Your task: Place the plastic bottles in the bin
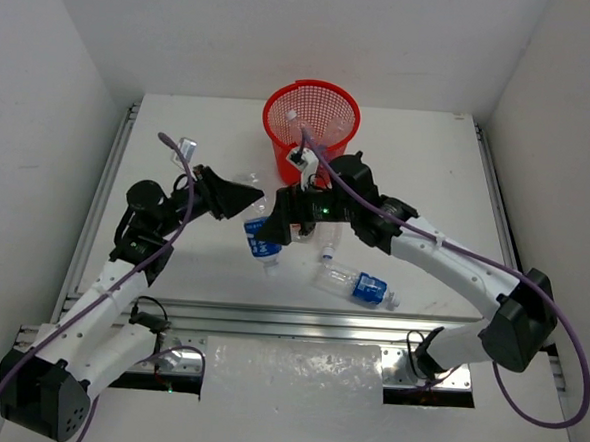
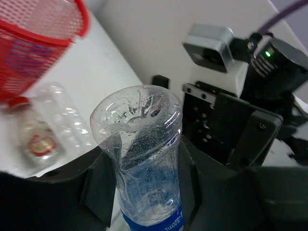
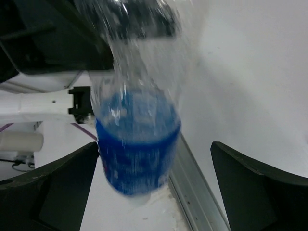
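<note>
A white counter (image 1: 419,158) stands enclosed by plain white walls (image 1: 287,30) on the left, far and right sides. Metal rails (image 1: 299,319) frame its left, right and near edges. Light is even and soft.

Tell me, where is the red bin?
In the top view, the red bin sits at the table's far middle, just beyond the right end effector.

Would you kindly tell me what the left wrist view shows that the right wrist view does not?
Only left wrist: the round red plastic mesh bin, a clear plastic bottle lying near it, and the right arm's camera housing. Only right wrist: the right pincer, seen open, and the table's metal edge rail. Both: the blue-labelled clear plastic bottle, clamped in the left pincer.
</note>
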`<state>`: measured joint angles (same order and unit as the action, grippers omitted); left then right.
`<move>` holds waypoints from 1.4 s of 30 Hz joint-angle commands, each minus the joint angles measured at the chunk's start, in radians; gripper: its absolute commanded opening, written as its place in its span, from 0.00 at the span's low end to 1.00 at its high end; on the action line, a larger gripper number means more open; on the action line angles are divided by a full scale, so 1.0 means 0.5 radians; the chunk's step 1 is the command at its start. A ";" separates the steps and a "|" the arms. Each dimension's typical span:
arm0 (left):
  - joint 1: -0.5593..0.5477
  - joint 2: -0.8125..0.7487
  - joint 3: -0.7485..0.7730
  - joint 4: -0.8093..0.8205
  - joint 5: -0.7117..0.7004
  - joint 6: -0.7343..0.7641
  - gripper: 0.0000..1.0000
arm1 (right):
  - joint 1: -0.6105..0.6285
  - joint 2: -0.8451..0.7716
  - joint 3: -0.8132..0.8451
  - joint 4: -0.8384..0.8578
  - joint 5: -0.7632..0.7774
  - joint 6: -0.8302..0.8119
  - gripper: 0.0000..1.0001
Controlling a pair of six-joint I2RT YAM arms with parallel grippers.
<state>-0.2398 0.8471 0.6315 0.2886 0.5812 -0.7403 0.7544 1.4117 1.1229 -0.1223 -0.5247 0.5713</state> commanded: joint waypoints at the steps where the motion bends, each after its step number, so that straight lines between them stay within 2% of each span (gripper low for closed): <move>1: -0.030 -0.019 -0.017 0.456 0.362 -0.203 0.00 | 0.105 0.033 0.132 0.235 -0.085 0.088 0.99; 2: -0.030 -0.010 -0.011 0.460 0.368 -0.216 0.01 | 0.114 0.063 0.138 0.345 -0.137 0.139 0.99; 5: -0.030 0.039 0.019 0.472 0.372 -0.213 0.08 | 0.133 0.097 0.150 0.520 -0.297 0.235 0.86; 6: -0.030 0.048 0.031 0.433 0.363 -0.207 0.23 | 0.133 0.100 0.156 0.533 -0.300 0.241 0.58; 7: -0.030 0.061 0.101 0.350 0.335 -0.152 0.40 | 0.133 0.100 0.163 0.521 -0.276 0.214 0.41; 8: -0.030 0.061 0.163 0.207 0.186 -0.088 0.56 | 0.130 0.094 0.172 0.436 -0.164 0.180 0.15; 9: -0.030 0.058 0.249 0.032 0.060 -0.014 0.87 | 0.127 0.070 0.196 0.359 -0.056 0.131 0.00; 10: -0.030 0.036 0.453 -0.407 -0.090 0.150 0.96 | 0.123 0.058 0.218 0.282 0.057 0.079 0.00; 11: -0.030 0.033 0.564 -0.679 -0.511 0.222 1.00 | 0.105 0.048 0.248 0.123 0.244 -0.010 0.00; 12: -0.027 0.039 0.790 -1.146 -0.770 0.286 1.00 | 0.035 0.036 0.297 0.067 0.306 -0.041 0.00; 13: -0.027 0.051 0.905 -1.370 -1.332 0.287 1.00 | -0.005 0.027 0.319 -0.003 0.377 -0.047 0.00; 14: -0.027 0.064 0.997 -1.736 -1.565 0.272 1.00 | -0.094 0.018 0.368 -0.028 0.520 -0.056 0.00; 15: -0.027 0.058 1.101 -1.855 -1.914 0.254 1.00 | -0.131 0.027 0.402 -0.053 0.631 -0.099 0.00; 16: -0.027 0.033 1.102 -1.920 -2.026 0.250 1.00 | -0.171 0.045 0.502 -0.093 0.796 -0.124 0.00; 17: -0.027 -0.003 1.026 -1.939 -2.088 0.290 1.00 | -0.256 0.073 0.570 -0.096 0.834 -0.154 0.00; 20: -0.027 -0.157 0.748 -1.774 -2.031 0.452 1.00 | -0.361 0.284 0.907 -0.127 1.088 -0.301 0.00; 23: -0.027 -0.182 0.594 -1.743 -1.927 0.502 1.00 | -0.419 0.597 1.306 -0.136 1.304 -0.501 0.00; 25: -0.027 -0.169 0.566 -1.737 -1.844 0.502 1.00 | -0.441 0.863 1.621 -0.148 1.405 -0.605 0.00; 28: -0.027 -0.172 0.529 -1.688 -1.727 0.523 1.00 | -0.453 1.164 1.913 -0.066 1.574 -0.789 0.00; 33: -0.024 -0.203 0.519 -1.688 -1.794 0.533 1.00 | -0.466 1.456 2.086 0.070 1.654 -0.931 0.01; 38: -0.011 -0.218 0.510 -1.679 -1.764 0.536 1.00 | -0.466 1.368 1.900 0.085 1.489 -0.781 0.11; 39: -0.002 -0.206 0.510 -1.676 -1.748 0.548 1.00 | -0.463 1.307 1.872 0.088 1.470 -0.753 0.15; 41: 0.007 -0.191 0.507 -1.663 -1.681 0.557 1.00 | -0.466 1.260 1.859 0.042 1.457 -0.741 0.84; 42: 0.007 -0.173 0.504 -1.657 -1.632 0.569 1.00 | -0.463 1.218 1.868 -0.010 1.454 -0.741 0.99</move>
<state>-0.2474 0.7525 0.8745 -0.5869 -0.2840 -0.4805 0.5240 2.1666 2.0365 -0.1719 0.2245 0.1883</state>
